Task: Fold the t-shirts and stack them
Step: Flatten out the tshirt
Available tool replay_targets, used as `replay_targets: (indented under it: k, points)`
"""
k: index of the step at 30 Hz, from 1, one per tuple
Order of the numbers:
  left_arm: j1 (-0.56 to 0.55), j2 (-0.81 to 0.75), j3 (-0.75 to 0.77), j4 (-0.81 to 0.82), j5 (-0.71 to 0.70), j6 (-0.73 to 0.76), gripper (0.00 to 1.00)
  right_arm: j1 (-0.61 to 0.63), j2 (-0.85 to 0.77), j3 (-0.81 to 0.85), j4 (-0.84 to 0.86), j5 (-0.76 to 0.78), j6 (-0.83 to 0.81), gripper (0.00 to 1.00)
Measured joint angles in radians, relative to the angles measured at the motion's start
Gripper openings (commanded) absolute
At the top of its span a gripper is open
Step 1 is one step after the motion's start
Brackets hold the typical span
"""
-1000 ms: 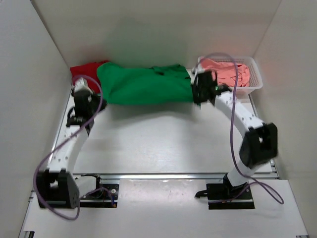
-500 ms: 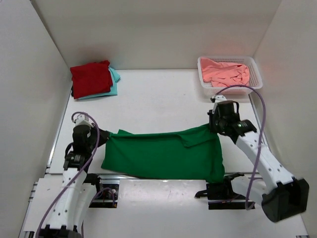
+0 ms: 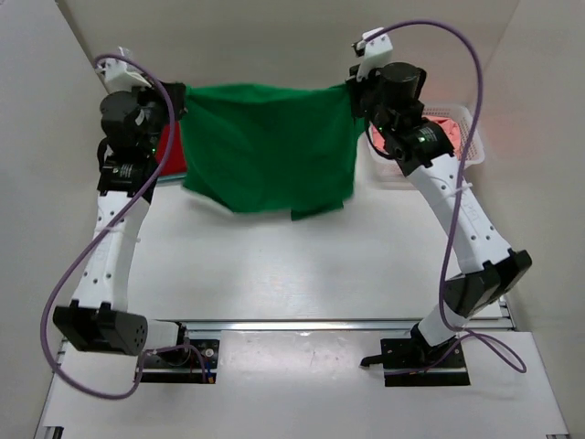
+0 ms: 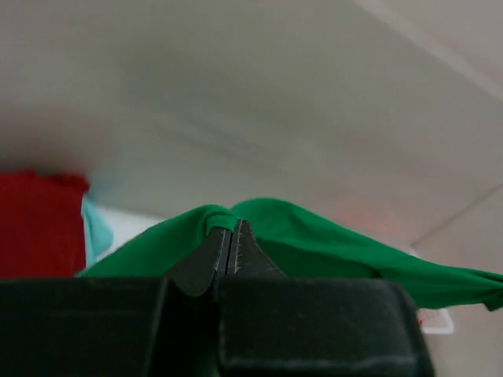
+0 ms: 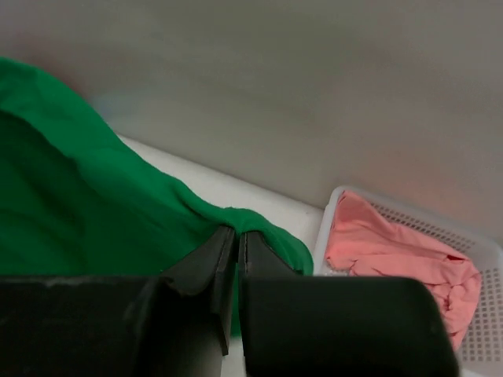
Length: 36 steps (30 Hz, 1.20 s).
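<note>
Left gripper [image 3: 179,95] and right gripper [image 3: 353,90], each clamped on upper corner of green t-shirt [image 3: 265,146], had swung up from low over table [image 3: 302,265]; shirt hung spread between and below them. Likely shake-out before folding.

White box enclosure. Back wall [image 3: 274,41] is plain white, just behind both the left claw [image 3: 176,94] and the right claw [image 3: 353,89]. Left wall [image 3: 46,137] sits just outboard of the left claw. Right wall [image 3: 539,110] is outboard of the right claw, with a faint pink cast near claw level. Table top [image 3: 274,265] is white and matte, below and nearward of both claws. Metal rail [image 3: 311,325] runs along the table's near edge, well apart from the claws. Light is soft and even. In the wrist views the back wall is a grey-white blur past the claw tips.
</note>
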Motion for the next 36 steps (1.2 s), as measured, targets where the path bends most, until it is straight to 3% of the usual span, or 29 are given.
replay_targets:
  k: [4, 7, 11, 15, 18, 24, 28, 36]
  points:
    - [-0.016, -0.098, 0.021, 0.053, -0.013, 0.046, 0.0, -0.008, -0.064, -0.008, 0.031, 0.005, -0.017, 0.0]
    - [-0.01, -0.206, -0.106, 0.096, -0.015, 0.047, 0.0, -0.019, -0.117, -0.117, 0.064, 0.011, -0.022, 0.0]
    - [0.011, -0.354, -0.392, 0.099, -0.016, 0.013, 0.02, -0.023, -0.208, -0.369, 0.06, 0.017, -0.018, 0.0]
    - [0.025, -0.487, -0.657, 0.006, -0.021, -0.013, 0.04, -0.023, -0.322, -0.643, 0.039, 0.017, 0.009, 0.0]
    - [0.056, -0.66, -0.826, -0.119, -0.015, -0.038, 0.09, -0.024, -0.49, -0.865, -0.067, 0.016, 0.055, 0.0]
    - [0.036, -0.955, -1.03, -0.324, -0.008, -0.099, 0.24, -0.118, -0.7, -1.083, -0.192, -0.073, 0.159, 0.0]
    - [-0.009, -0.989, -1.112, -0.401, -0.016, -0.214, 0.18, -0.134, -0.704, -1.163, -0.26, -0.117, 0.203, 0.0]
    - [0.013, -0.997, -1.25, -0.439, 0.026, -0.41, 0.1, -0.135, -0.56, -1.172, -0.259, -0.221, 0.229, 0.0]
